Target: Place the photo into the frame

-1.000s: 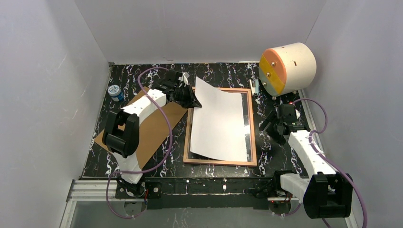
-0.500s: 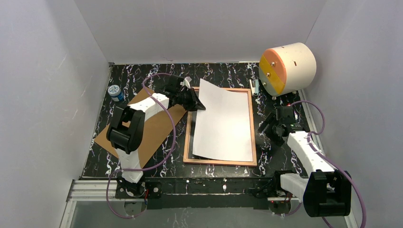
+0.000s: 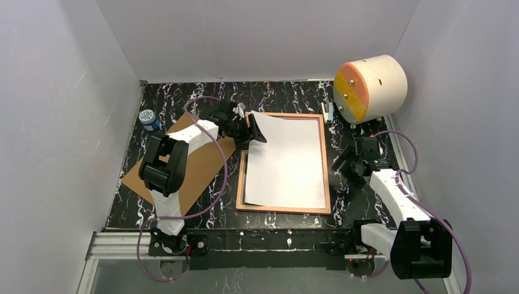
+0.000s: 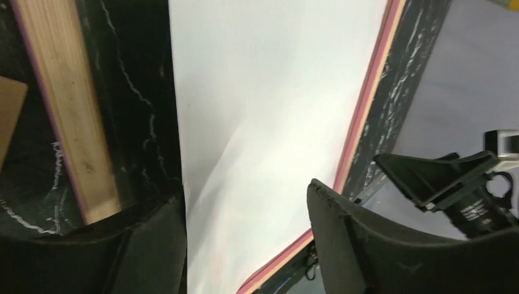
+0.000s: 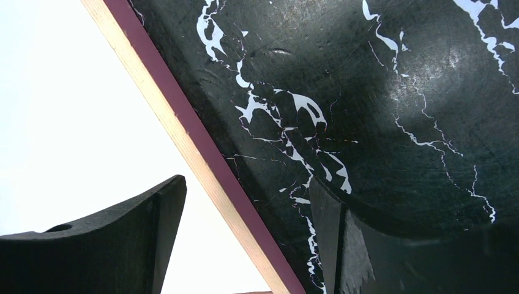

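Two end effectors sit at opposite sides of the frame (image 3: 281, 209). The left end effector (image 4: 245, 196) is at the frame's far-left corner, its jaws well apart, with the photo (image 3: 287, 162) running between them; the fingers (image 4: 361, 245) do not pinch the sheet. The right end effector (image 5: 245, 187) has its jaws spread wide and holds nothing; they are just right of the frame's right rail, both fingers over the desk (image 3: 287, 98).

The photo lies white back up over the frame's opening. Its right edge meets the pink rail, and a dark strip shows along its left edge. Whether it has settled fully inside I cannot tell.

Left of the frame, a brown board (image 3: 196, 177) lies flat under the left arm. A small blue-lidded jar (image 3: 147, 118) stands beyond it, and a cream drum (image 3: 373, 86) sits at the far right.
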Motion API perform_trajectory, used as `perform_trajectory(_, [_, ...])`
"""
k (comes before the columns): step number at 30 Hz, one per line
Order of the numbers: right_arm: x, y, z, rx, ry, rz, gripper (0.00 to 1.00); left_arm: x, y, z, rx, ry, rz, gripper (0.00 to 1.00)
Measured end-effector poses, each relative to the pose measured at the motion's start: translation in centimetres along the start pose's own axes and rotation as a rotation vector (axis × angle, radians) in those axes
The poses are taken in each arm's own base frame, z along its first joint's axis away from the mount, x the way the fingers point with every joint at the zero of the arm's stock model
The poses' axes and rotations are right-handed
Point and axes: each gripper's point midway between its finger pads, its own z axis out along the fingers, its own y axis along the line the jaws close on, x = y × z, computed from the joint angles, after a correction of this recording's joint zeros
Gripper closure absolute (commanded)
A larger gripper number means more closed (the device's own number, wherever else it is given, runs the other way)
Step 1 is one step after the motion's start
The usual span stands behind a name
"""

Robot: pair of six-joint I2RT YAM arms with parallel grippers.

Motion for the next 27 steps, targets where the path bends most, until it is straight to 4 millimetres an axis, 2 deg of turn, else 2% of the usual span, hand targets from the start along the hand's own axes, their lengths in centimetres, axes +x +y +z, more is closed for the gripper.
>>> perform_trajectory(2, [0.0,0.0,0.0,0.000,0.000,0.000,0.19,0.0,0.5,-0.1,-0.033,0.001,0.006,0.23])
perform_trajectory(6, [-0.2,0.1,0.0,-0.005,-0.007,0.000,0.19,-0.8,0.9,-0.8,-0.100,-0.019,0.039,0.18])
perform_trajectory(12, [-0.3,0.2,0.0,-0.008,-0.011,0.000,0.19,-1.8,1.1,-2.1,-0.176,-0.049,0.093,0.17])
perform_trajectory(17, [-0.3,0.1,0.0,-0.003,-0.012,-0.001,0.20,-1.8,2.6,-2.9,-0.269,-0.049,0.113,0.17])
perform_trajectory(21, [-0.2,0.0,-0.5,-0.001,-0.007,-0.013,0.20,-2.9,3.6,-4.3,-0.378,-0.081,0.149,0.16])
perform_trajectory(23, [-0.8,0.7,-1.3,-0.031,-0.023,-0.025,0.20,-3.8,4.0,-5.3,-0.438,-0.112,0.176,0.14])
perform_trajectory(27, [-1.9,3.7,-3.7,-0.173,-0.054,-0.047,0.20,-6.0,4.9,-8.1,-0.549,-0.182,0.229,0.08])
